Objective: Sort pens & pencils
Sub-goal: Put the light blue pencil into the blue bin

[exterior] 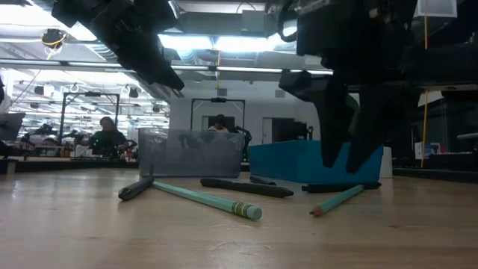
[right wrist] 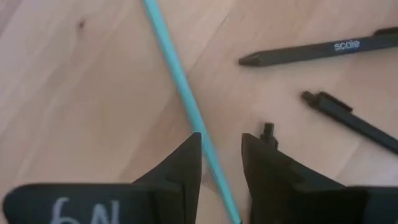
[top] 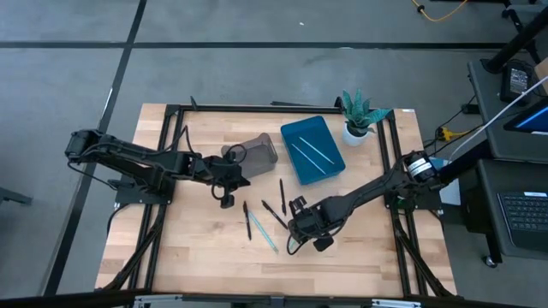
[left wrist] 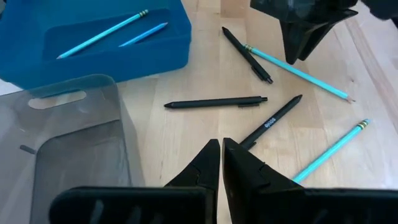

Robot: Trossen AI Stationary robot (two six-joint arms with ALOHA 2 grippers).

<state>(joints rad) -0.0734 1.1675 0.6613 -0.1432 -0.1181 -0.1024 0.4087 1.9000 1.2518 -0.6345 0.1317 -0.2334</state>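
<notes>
High: right gripper (top: 301, 224) low over the loose pens & pencils (top: 267, 221) mid-counter (top: 197, 257), nearer than left gripper (top: 224, 180).

Right wrist: fingers (right wrist: 180, 165) parted, straddling a light blue stick (right wrist: 180, 93); its long axis runs through the gap, nothing gripped.

Left wrist: fingers closed, empty.

In the right wrist view, a light blue pencil (right wrist: 186, 99) runs out of the picture at one end and disappears under the right end effector (right wrist: 221, 152) at the other. Two black pens (right wrist: 323, 51) (right wrist: 351, 121) are cut off by the edge. In the left wrist view, a black pen (left wrist: 273, 121) is partly hidden behind the left end effector (left wrist: 222, 155), and the grey bin (left wrist: 68, 143) is cropped. In the low view, people (exterior: 108, 136) behind the counter are blurred.
</notes>
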